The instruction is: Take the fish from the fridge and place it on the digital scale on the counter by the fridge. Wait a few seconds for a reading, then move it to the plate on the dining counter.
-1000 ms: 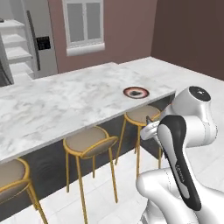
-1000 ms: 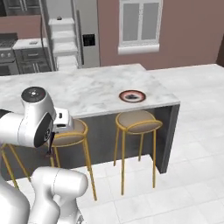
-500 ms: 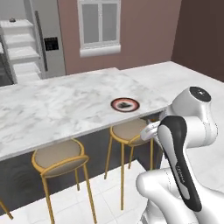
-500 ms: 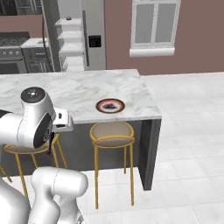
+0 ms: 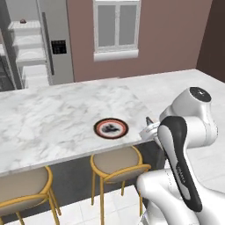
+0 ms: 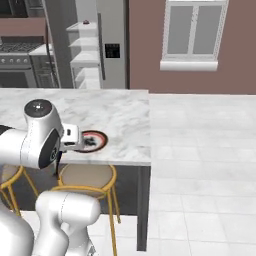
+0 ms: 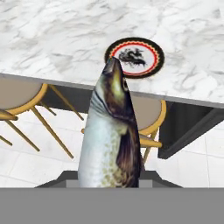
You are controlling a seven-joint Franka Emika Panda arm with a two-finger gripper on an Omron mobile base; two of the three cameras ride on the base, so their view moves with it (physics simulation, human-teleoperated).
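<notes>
My gripper [image 5: 148, 127] is shut on the fish [image 7: 111, 131], a slender dark-backed, pale-bellied fish whose head points up the hand view toward the plate [image 7: 134, 57]. The fish hides the fingertips. The round plate [image 5: 111, 128], black-rimmed with a red ring, lies near the front edge of the dining counter [image 5: 52, 118], close to its right end. In the right base view the plate [image 6: 91, 140] sits just beyond my hand, which hangs short of the counter edge. The fridge [image 5: 30, 48] stands open at the back, white shelves showing. The digital scale is out of view.
Tan round stools [image 5: 118, 165] with yellow legs stand under the counter edge, one directly below the plate, another [image 5: 22, 189] to the left. A window [image 5: 116, 26] is set in the brown back wall. Open tiled floor [image 6: 200, 150] lies right of the counter's end.
The whole picture has shifted as the base drove: the plate and counter end now sit nearer and more central. The arm keeps its pose with the fish in its grip.
</notes>
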